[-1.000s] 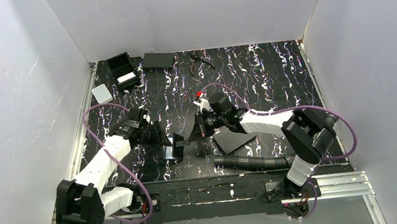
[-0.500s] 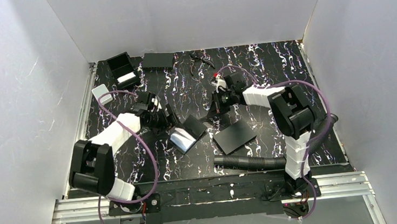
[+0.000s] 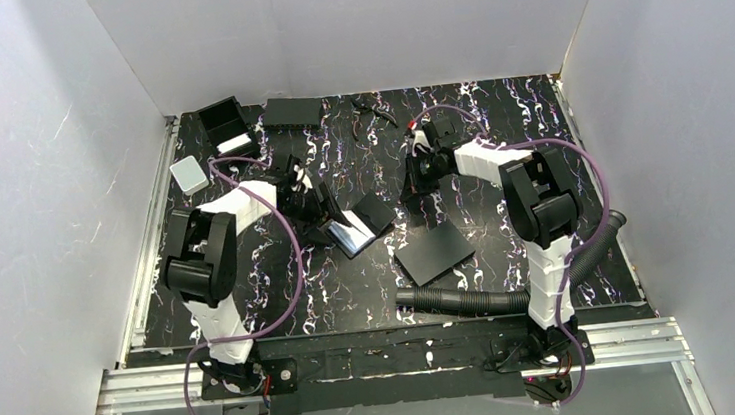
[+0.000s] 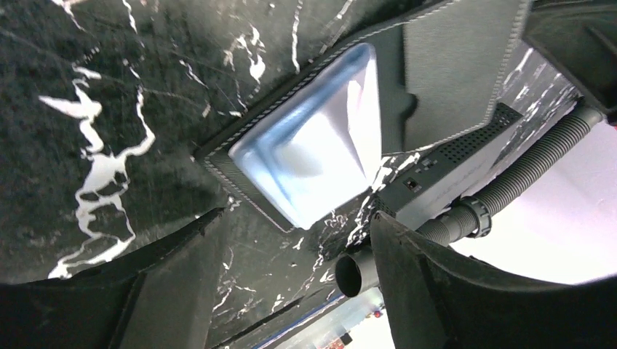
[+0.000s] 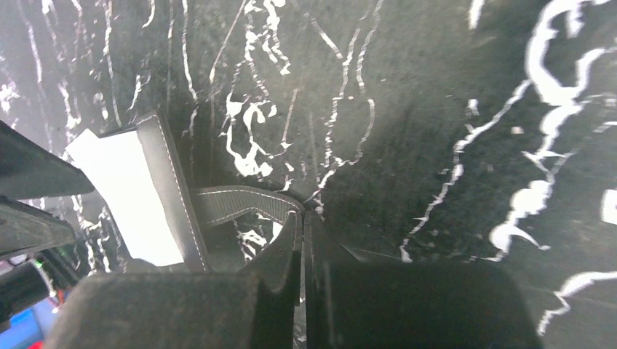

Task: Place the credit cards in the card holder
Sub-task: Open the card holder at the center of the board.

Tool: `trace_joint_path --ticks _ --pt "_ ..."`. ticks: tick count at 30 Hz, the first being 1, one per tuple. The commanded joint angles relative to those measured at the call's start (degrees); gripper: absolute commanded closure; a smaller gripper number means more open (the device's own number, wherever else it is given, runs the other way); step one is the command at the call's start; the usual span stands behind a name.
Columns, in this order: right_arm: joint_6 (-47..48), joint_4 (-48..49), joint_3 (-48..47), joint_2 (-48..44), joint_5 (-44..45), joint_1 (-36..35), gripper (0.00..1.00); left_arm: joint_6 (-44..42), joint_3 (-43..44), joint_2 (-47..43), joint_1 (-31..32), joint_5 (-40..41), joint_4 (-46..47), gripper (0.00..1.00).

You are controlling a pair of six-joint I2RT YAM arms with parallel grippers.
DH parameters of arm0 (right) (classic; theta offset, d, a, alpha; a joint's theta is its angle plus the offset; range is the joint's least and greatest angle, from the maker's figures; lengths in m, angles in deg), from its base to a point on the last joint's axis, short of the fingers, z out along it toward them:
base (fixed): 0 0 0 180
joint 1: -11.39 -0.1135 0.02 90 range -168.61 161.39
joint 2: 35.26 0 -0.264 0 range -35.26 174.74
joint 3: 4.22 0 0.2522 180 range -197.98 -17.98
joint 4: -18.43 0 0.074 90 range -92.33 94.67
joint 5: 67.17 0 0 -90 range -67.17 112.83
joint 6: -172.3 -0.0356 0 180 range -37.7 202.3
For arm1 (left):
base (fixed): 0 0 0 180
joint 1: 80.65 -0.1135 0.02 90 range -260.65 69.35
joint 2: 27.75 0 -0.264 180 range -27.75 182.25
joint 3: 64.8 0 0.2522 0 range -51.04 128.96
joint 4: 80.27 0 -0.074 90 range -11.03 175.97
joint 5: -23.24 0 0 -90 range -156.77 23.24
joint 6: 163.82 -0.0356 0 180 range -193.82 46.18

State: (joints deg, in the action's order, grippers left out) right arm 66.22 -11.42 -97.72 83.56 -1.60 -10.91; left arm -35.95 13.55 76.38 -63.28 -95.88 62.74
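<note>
A pale-blue card seems tucked into a pocket of the open card holder on the desk. It lies just ahead of the left fingers, the nearer pair, which are spread with nothing between them. The holder's long axis runs diagonally, near-left to far-right. The right fingers, pressed together, sit beside its far flap; whether they touch it I cannot tell. No writing is legible.

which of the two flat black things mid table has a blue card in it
The card holder, lying open with a pale-blue card showing inside. The box nearer the hose is plain matte black.
</note>
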Motion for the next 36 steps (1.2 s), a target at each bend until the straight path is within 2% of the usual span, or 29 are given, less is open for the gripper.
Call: trace_joint_path --ticks 1,6,12,14,16,19,22,24,30,36 --pt "3.45 -7.6 -1.55 0.08 14.68 0.77 0.92 -0.46 2.36 1.8 -0.24 -2.23 -1.47 0.34" --pt "6.36 -13.77 -5.9 -2.87 19.78 -1.68 0.62 -1.12 3.07 3.86 -0.25 -1.89 -1.47 0.52" --pt "9.62 -20.4 -10.46 -10.59 34.97 -11.61 0.36 -5.03 3.41 5.58 -0.24 0.15 -3.61 0.56" --pt "10.02 -19.64 -9.88 -13.04 36.2 -16.2 0.31 -4.91 3.46 6.05 -0.23 0.11 -3.49 0.57" --pt "8.87 -16.62 -8.14 -14.71 30.65 -18.15 0.28 -4.91 3.75 6.31 -0.23 0.06 -3.48 0.57" --pt "5.46 -4.79 -1.4 -15.93 14.17 -18.0 0.25 -4.91 3.51 6.73 -0.23 -0.18 -3.73 0.59" --pt "3.68 3.98 1.29 -12.83 3.15 -18.03 0.33 -4.62 3.59 7.51 -0.25 -0.29 -4.34 0.68" --pt "4.54 9.9 4.14 -11.53 1.47 -18.04 0.34 -4.52 3.96 7.96 -0.24 0.65 -5.43 0.71" --pt "14.84 17.63 10.46 -11.81 9.17 -21.05 0.26 -4.51 4.09 7.5 -0.26 3.53 -7.35 0.78" --pt "22.01 26.29 17.74 -14.03 32.05 -28.81 0.11 -4.09 5.13 10.22 -0.25 2.49 -8.25 0.82"
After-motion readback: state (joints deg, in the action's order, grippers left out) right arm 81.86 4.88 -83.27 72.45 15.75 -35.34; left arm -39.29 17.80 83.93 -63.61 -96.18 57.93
